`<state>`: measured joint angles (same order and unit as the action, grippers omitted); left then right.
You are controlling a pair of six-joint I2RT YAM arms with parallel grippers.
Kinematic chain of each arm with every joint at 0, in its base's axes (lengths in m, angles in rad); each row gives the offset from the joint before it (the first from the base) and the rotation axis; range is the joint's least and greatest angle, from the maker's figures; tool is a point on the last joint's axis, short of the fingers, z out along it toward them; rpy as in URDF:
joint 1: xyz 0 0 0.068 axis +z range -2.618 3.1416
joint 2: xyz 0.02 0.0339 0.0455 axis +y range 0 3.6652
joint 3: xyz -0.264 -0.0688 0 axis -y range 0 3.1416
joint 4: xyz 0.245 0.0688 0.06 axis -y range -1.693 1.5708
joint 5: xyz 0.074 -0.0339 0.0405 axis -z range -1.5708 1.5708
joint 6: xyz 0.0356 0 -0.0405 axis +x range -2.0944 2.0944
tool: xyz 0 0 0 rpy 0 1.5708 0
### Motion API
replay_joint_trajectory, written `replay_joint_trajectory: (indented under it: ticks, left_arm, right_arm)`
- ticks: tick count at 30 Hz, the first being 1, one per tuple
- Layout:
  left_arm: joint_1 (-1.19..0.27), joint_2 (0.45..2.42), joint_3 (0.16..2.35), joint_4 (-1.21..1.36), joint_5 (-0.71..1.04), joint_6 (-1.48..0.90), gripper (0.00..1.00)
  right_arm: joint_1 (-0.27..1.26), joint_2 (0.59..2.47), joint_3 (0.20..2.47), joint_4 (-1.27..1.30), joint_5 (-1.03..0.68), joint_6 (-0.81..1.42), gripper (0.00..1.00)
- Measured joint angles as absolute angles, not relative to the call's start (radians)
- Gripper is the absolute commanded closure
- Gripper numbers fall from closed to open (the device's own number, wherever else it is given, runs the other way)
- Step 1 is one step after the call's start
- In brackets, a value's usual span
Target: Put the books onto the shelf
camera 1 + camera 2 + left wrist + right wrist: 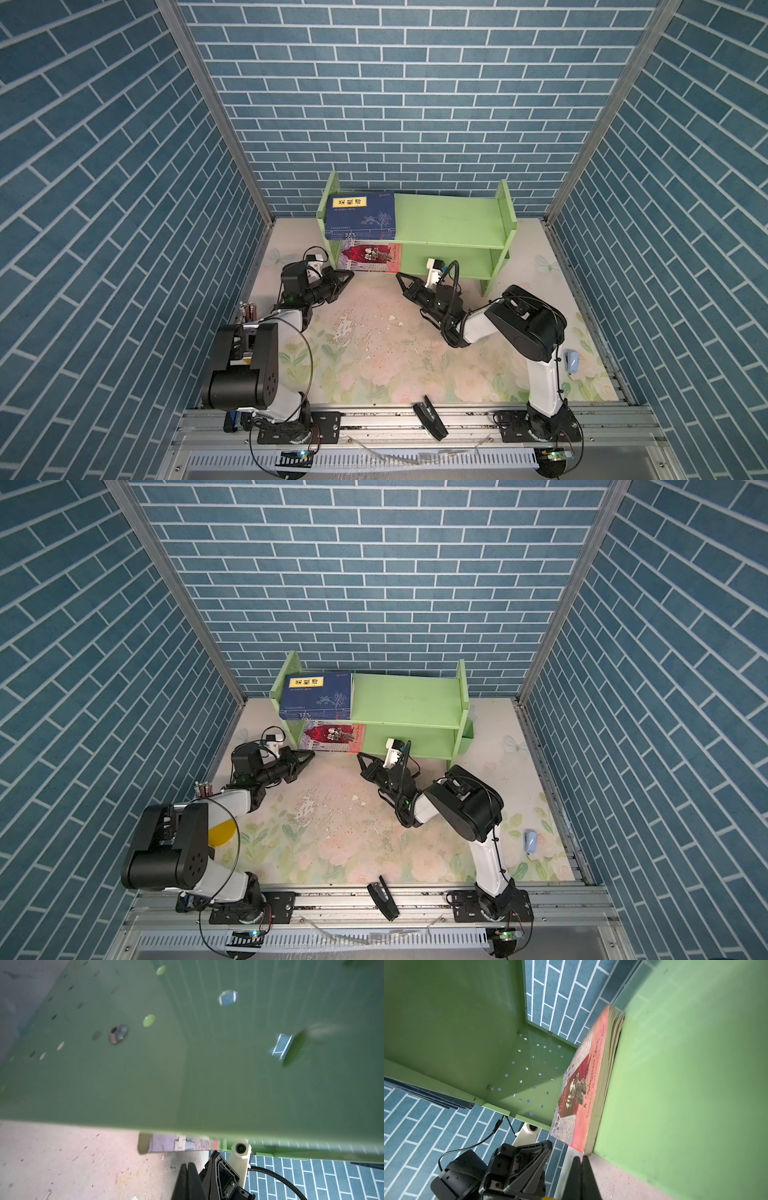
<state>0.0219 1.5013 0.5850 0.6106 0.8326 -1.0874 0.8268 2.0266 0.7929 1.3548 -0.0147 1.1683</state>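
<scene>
Books: dark blue books [360,216], stacked flat at the left end of the shelf's [449,220] upper tier; red castle book [371,257] flat beneath, at the lower tier's left end. Shelf at the table's [374,332] far edge. My left gripper [350,274] and right gripper [399,276], fingers pressed together, empty, near the red castle book's front corners.
</scene>
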Motion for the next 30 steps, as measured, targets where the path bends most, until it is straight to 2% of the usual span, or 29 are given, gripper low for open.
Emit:
replay_joint_trajectory:
  ticks: [16, 30]
  left_arm:
    - [0.097, 1.464, 0.585, 0.588, 0.831, -1.072, 0.99]
    - [0.101, 1.380, 0.585, 0.476, 0.805, -0.991, 1.00]
  right_arm:
    - [0.823, 2.029, 0.788, 1.359, -0.023, 1.174, 1.00]
    - [0.820, 1.943, 0.727, 1.368, 0.003, 1.171, 1.00]
